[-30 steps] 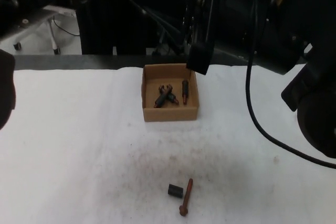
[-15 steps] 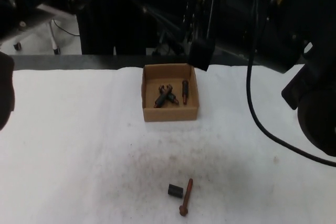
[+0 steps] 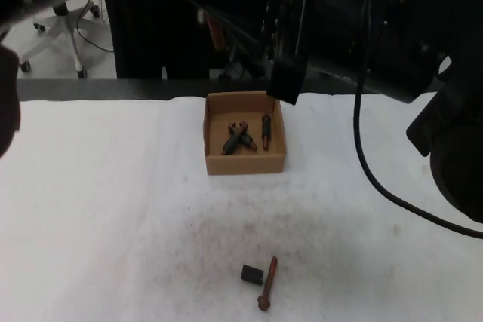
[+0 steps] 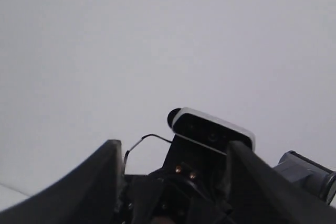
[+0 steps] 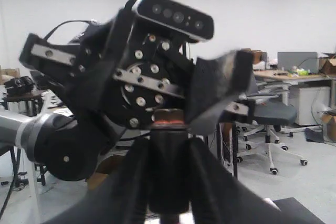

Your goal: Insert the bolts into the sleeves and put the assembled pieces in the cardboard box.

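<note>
Bolt-into-sleeve step: the right hand (image 5: 168, 148) is clamped on a sleeve (image 5: 169, 182), with a bolt (image 5: 169, 118) end showing just past its grip. The left hand (image 4: 173, 148), spread apart, faces it. Next, likely: lowering the piece into the cardboard box (image 3: 245, 162).

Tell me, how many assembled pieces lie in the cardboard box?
3: a crossed pair in the cardboard box, and a lone piece beside it. The near wall may hide more.
</note>
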Robot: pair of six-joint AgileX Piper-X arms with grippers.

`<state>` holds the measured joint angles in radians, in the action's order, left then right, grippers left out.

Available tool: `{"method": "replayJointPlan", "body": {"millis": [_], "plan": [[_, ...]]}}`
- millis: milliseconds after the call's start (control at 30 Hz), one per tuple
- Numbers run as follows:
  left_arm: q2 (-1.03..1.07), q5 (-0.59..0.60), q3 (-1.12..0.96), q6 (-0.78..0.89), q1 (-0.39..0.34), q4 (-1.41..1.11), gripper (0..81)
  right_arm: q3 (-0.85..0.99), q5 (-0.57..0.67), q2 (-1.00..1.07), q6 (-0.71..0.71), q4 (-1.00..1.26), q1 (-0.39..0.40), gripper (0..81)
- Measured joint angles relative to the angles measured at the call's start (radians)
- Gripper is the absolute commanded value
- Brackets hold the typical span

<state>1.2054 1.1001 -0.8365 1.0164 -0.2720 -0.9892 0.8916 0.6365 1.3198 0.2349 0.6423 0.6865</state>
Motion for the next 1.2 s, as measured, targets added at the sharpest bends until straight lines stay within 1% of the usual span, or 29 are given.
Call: {"method": "replayJointPlan", "body": {"millis": [267, 333, 400, 467, 500, 567, 600, 667, 733, 767, 900, 1000, 1033, 1133, 1200], "plan": [[0.000, 0.002, -0.029, 0.011, -0.007, -0.003, 55.0, 0.000, 0.000, 0.000, -0.002, -0.022, -0.012, 6.9], [0.000, -0.001, -0.029, 0.004, -0.005, -0.003, 53.5, 0.000, 0.000, 0.000, -0.005, -0.022, -0.022, 6.9], [0.000, -0.004, -0.031, -0.005, 0.000, -0.003, 49.4, 0.000, 0.000, 0.000, -0.006, -0.022, -0.032, 6.9], [0.000, -0.008, -0.035, -0.013, 0.018, -0.003, 41.3, 0.000, 0.000, -0.001, -0.006, -0.035, -0.043, 6.9], [0.000, -0.010, -0.039, -0.015, 0.032, -0.003, 35.6, 0.000, 0.000, -0.003, -0.006, -0.055, -0.049, 6.9], [0.000, -0.009, -0.046, -0.028, 0.063, -0.003, 23.2, 0.002, -0.004, -0.007, -0.001, -0.126, -0.064, 6.9], [-0.003, -0.004, -0.048, -0.042, 0.081, -0.003, 13.3, 0.002, -0.015, -0.006, -0.002, -0.176, -0.073, 6.9], [-0.003, 0.026, -0.049, -0.082, 0.118, -0.003, 0.0, 0.004, -0.059, -0.006, -0.008, -0.283, -0.089, 6.9], [-0.003, 0.041, -0.049, -0.102, 0.151, -0.003, 0.3, 0.008, -0.125, -0.006, -0.027, -0.400, -0.101, 6.9], [-0.005, 0.052, -0.049, -0.120, 0.186, 0.001, 0.3, 0.015, -0.162, 0.000, -0.039, -0.462, -0.108, 6.9], [-0.007, 0.072, -0.049, -0.166, 0.230, 0.065, 0.3, 0.073, -0.276, 0.044, -0.069, -0.632, -0.131, 6.9], [-0.007, 0.080, -0.049, -0.185, 0.271, 0.122, 0.3, 0.144, -0.329, 0.101, -0.073, -0.714, -0.145, 6.9], [-0.007, 0.090, -0.049, -0.187, 0.293, 0.176, 0.3, 0.176, -0.342, 0.128, -0.074, -0.741, -0.150, 6.9], [-0.007, 0.115, -0.049, -0.187, 0.305, 0.236, 0.3, 0.273, -0.365, 0.219, -0.078, -0.823, -0.161, 6.9], [-0.007, 0.183, -0.049, -0.187, 0.307, 0.316, 0.3, 0.345, -0.372, 0.285, -0.086, -0.878, -0.167, 6.9]]}}
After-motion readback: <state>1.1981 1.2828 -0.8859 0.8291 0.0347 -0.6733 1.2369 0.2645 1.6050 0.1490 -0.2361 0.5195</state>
